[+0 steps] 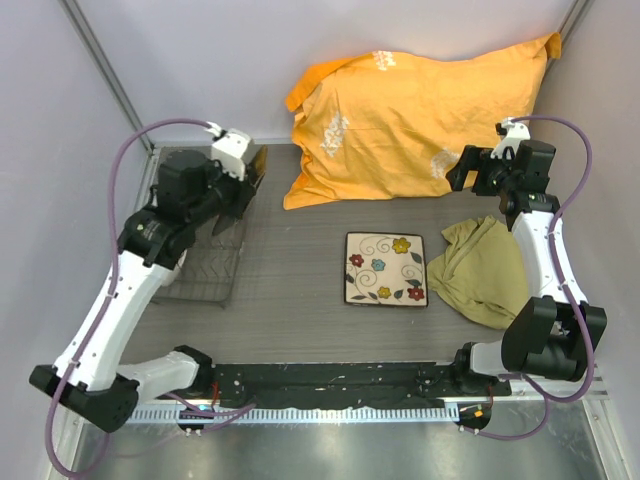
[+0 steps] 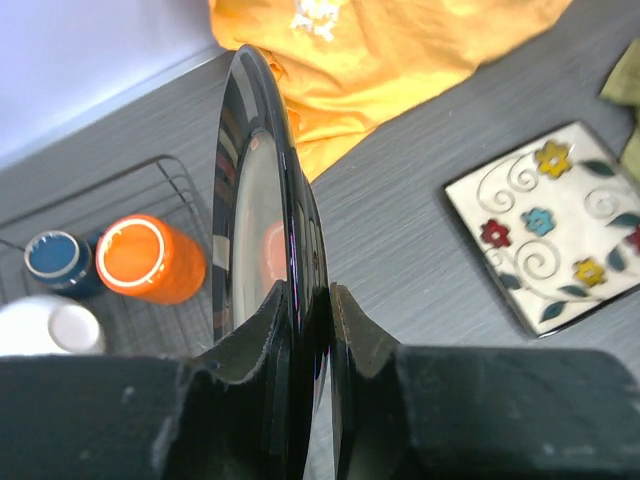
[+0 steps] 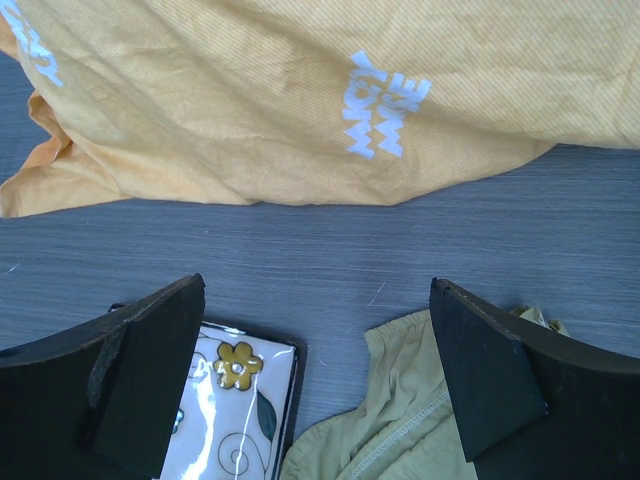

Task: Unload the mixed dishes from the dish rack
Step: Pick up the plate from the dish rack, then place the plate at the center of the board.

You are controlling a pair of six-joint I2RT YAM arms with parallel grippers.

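My left gripper [image 2: 310, 300] is shut on the rim of the round dark-rimmed plate [image 2: 262, 200], held on edge above the table beside the dish rack [image 2: 170, 178]. In the rack lie the orange mug [image 2: 150, 260], the small dark blue cup [image 2: 58, 258] and the white bowl [image 2: 50, 325]. In the top view the left gripper [image 1: 245, 172] is over the far end of the rack [image 1: 205, 275], and my arm hides the rack's contents. The square flowered plate [image 1: 386, 268] lies flat mid-table. My right gripper [image 1: 462, 170] is open and empty, raised at the far right; its wrist view [image 3: 320, 370] shows the square plate's corner [image 3: 235, 400].
A large orange cloth [image 1: 420, 110] lies along the back of the table, and shows in the wrist views [image 2: 400, 50] [image 3: 300, 90]. A crumpled olive cloth [image 1: 480, 270] lies right of the square plate, under the right gripper [image 3: 400, 430]. Walls close the left and back sides.
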